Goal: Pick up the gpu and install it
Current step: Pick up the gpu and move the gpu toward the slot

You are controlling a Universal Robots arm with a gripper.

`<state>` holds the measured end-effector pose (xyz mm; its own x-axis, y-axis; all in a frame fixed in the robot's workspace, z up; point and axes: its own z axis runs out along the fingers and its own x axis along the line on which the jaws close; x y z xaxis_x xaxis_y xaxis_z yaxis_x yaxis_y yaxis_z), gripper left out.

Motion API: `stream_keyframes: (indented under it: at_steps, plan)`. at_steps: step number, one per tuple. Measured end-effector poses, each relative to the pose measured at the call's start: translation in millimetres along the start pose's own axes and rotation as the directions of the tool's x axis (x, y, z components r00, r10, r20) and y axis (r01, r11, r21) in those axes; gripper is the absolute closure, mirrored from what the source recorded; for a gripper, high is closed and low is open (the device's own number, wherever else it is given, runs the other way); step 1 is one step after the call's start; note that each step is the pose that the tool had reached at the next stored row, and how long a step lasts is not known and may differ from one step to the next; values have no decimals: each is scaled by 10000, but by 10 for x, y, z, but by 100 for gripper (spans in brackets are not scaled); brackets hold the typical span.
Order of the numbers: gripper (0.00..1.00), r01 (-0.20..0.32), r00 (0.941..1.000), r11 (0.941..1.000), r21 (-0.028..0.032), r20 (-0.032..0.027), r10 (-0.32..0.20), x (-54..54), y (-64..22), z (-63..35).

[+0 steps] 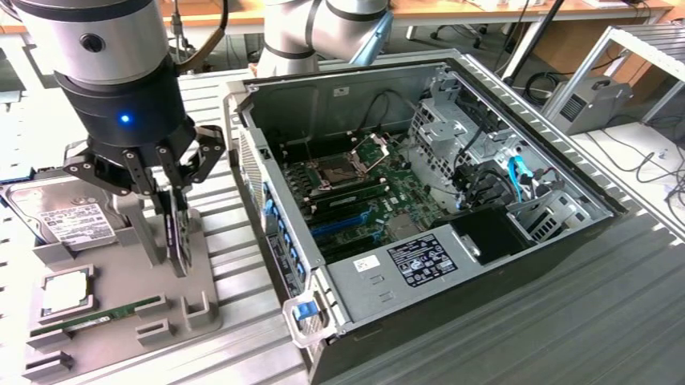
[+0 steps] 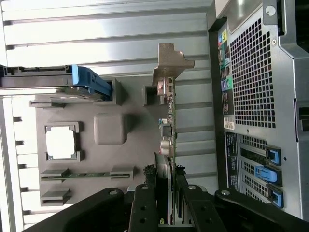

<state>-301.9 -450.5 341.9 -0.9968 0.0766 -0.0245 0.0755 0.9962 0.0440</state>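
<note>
The gpu (image 1: 181, 239) hangs on edge above the grey holder (image 1: 118, 333) at the exterior view's left, its lower edge clear of the holder. My gripper (image 1: 172, 196) hangs straight over it, one finger on each face of the card, shut on it. In the wrist view the gpu (image 2: 168, 123) shows edge-on, with its silver end bracket (image 2: 170, 63) at the far end. The black fingers (image 2: 144, 205) of the gripper (image 2: 166, 181) flank the card. The open computer case (image 1: 281, 120) lies at the exterior view's right, its motherboard (image 1: 358, 196) exposed.
The holder carries a silver hard drive (image 1: 64, 218), a CPU (image 1: 66, 290) and a thin green RAM stick (image 1: 99, 315). The case wall rises close beside the holder. Another grey arm (image 1: 321, 32) stands behind the case. The case's rear panel (image 2: 251, 77) is near the card.
</note>
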Motion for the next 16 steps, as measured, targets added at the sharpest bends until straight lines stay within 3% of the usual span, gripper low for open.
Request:
stream_keyframes:
  at_steps: [16]
  plan:
    - [74, 0, 10000, 10000, -1, 0, 0, -2, 3, -72]
